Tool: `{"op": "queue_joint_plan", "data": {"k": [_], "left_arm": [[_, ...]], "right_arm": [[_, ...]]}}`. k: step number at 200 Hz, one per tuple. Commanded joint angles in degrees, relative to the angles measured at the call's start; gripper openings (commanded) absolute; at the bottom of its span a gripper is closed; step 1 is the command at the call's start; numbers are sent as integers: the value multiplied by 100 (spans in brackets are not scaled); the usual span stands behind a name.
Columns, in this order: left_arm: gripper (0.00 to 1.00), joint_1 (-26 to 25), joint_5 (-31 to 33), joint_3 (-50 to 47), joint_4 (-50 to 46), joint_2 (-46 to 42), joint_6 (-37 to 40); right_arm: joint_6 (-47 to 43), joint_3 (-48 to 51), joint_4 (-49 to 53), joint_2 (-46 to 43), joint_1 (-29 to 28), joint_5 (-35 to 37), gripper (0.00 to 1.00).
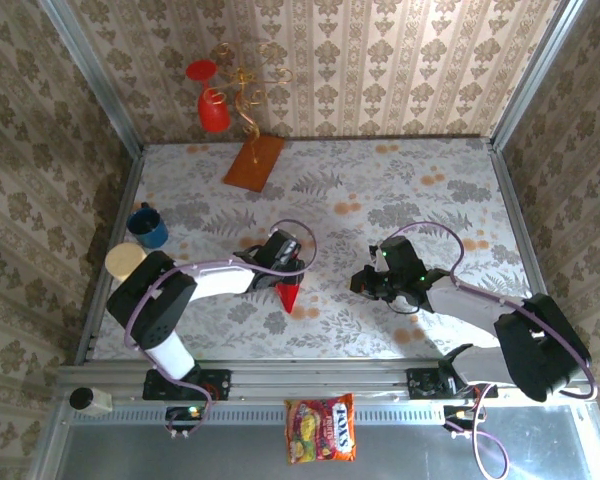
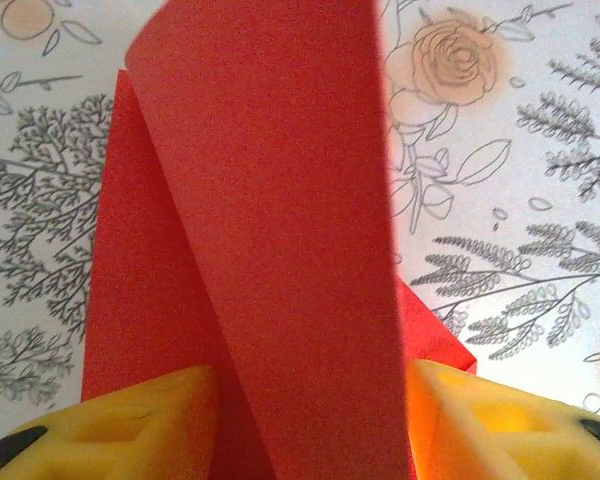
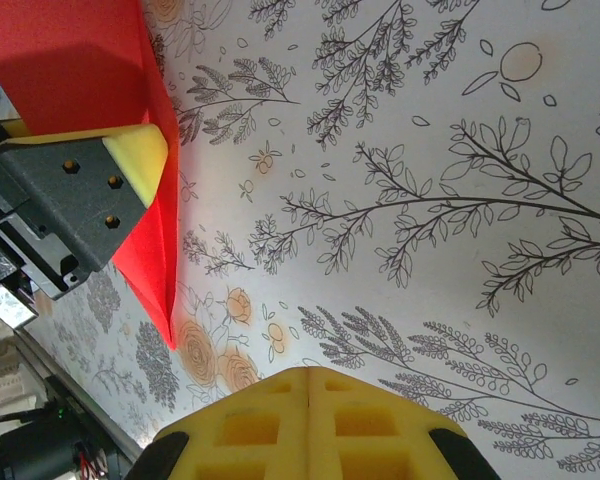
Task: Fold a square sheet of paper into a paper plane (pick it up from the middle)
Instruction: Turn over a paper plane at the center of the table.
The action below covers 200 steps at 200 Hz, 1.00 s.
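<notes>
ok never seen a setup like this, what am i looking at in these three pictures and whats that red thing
These are two robot arms bolted side by side at the near edge of a flower-patterned table. The overhead picture comes from a fixed camera above and behind them. The other two come from small cameras on each wrist, which is why yellow fingers poke into the bottom of those views.

The red thing is the paper plane, a folded sheet with a sharp tip. The left gripper has its fingers on either side of it, part open and not gripping it. The right gripper is shut on nothing and sits off to the side.

Also there: a blue mug, an orange-brown board, a red goblet and a candy bag.
</notes>
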<state>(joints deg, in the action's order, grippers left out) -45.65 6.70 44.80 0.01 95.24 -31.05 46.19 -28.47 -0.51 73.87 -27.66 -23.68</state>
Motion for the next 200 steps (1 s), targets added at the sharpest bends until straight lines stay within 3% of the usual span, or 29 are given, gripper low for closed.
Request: {"op": "queue_joint_plan", "data": {"k": [1,54,123,200], "left_arm": [[53,54,-391,-42,231,249,162],[53,50,-775,737,-15,823,334],[59,-93,-149,1184,-969,1165,406],[61,-108,-319,1407,-1093,1168,625]], "right_arm": [[-146,-95,261,-118,-39,153,0],[-137,-150,306,-127,-44,197,0],[-137,-140,269,-118,-14,215,0],[-128,-196,402,-303,40,237,0]]}}
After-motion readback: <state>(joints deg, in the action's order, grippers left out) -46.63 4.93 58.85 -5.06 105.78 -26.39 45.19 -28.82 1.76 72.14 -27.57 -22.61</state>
